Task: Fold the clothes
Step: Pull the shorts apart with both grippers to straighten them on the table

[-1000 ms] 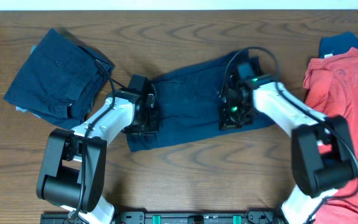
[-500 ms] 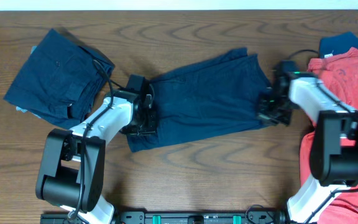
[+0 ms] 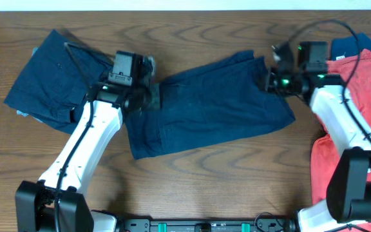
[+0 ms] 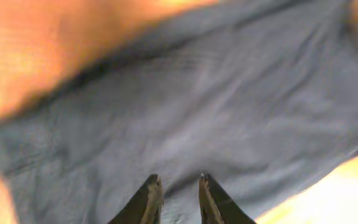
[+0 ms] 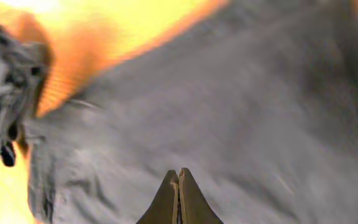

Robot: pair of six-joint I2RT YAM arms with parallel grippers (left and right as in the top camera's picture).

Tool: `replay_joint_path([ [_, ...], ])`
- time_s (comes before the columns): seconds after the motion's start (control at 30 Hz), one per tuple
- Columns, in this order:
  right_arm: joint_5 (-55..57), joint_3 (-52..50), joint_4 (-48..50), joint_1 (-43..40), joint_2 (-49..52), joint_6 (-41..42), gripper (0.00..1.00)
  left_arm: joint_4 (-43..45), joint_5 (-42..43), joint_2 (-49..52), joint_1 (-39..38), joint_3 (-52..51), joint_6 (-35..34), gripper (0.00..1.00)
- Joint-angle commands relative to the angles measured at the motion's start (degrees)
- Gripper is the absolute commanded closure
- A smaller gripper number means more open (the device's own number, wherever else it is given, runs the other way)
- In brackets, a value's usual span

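Navy shorts (image 3: 211, 106) lie spread aslant on the table (image 3: 192, 193); left gripper (image 4: 178, 182) over their left end, jaws narrowly apart, nothing between; right gripper (image 5: 179, 174) at their upper right corner, jaws pressed together, empty; coral shirts (image 3: 366, 84) just beyond.

No legible text — none anywhere.

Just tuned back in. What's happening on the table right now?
A pair of navy shorts lies spread out in the middle of the table. The left gripper hovers over its left end, jaws slightly apart and empty. The right gripper is above the right end, shut, with no cloth visibly pinched. Another navy pair sits folded at far left, and coral-red shirts wait at the right edge.
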Motion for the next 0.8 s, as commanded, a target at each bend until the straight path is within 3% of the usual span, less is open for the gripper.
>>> replay_joint_path([
  [0.0, 0.76, 0.02, 3.26, 4.87, 2.23, 0.83, 0.99, 3.02, 2.4, 3.17, -1.53, -1.27, -2.19, 0.77],
  [0.23, 3.72, 0.02, 12.28, 12.81, 12.44, 6.51, 0.99, 8.41, 2.4, 14.43, -3.21, -1.92, -2.58, 0.78],
  [0.33, 11.43, 0.02, 15.56, 13.42, 16.68, 8.68, 0.99, 11.91, -0.46, 17.7, -2.58, -1.92, -2.58, 0.78],
  [0.53, 24.81, 0.02, 18.58, 7.93, 20.33, 12.39, 0.99, 11.89, -5.55, 18.34, 1.55, -1.92, -2.51, 0.72],
  [0.77, 19.71, 0.04, 15.69, -3.19, 19.85, 11.41, 0.95, 3.13, -4.81, 17.55, 8.44, -1.92, -1.86, 0.71],
])
